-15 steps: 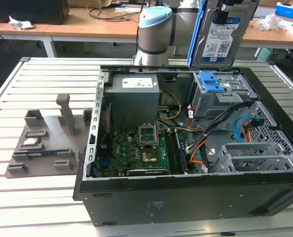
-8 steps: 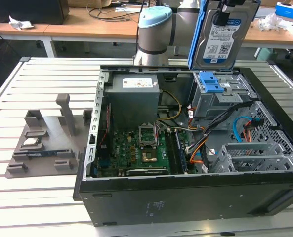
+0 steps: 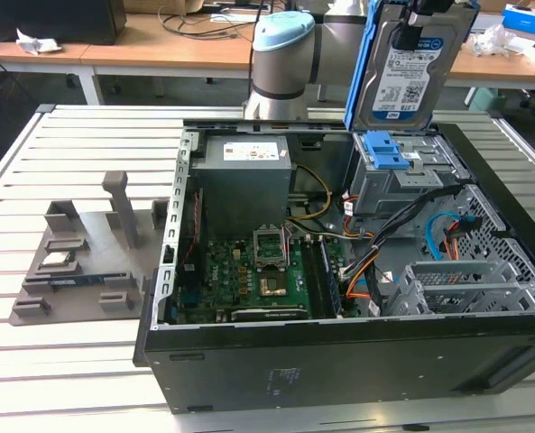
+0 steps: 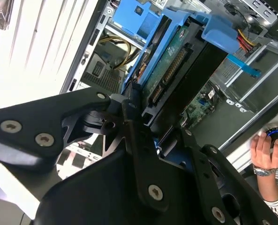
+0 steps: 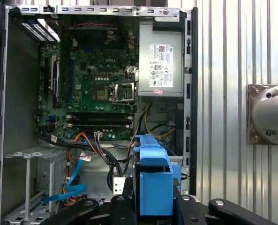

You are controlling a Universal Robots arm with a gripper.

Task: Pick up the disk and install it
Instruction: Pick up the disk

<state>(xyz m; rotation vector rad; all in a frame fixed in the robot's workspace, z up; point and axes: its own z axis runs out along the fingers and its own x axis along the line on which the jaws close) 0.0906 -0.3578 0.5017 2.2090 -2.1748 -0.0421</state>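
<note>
Gripper (image 4: 150, 124) status: pinching the hard drive (image 3: 402, 77) by its blue carrier frame (image 3: 359, 63), hanging upright right beneath it, just above the drive cage (image 3: 375, 191). Mid-install by the looks; probably needs squaring to that cage before seating.

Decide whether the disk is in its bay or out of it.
Out. The disk hangs upright in the gripper, above the drive cage.
</note>
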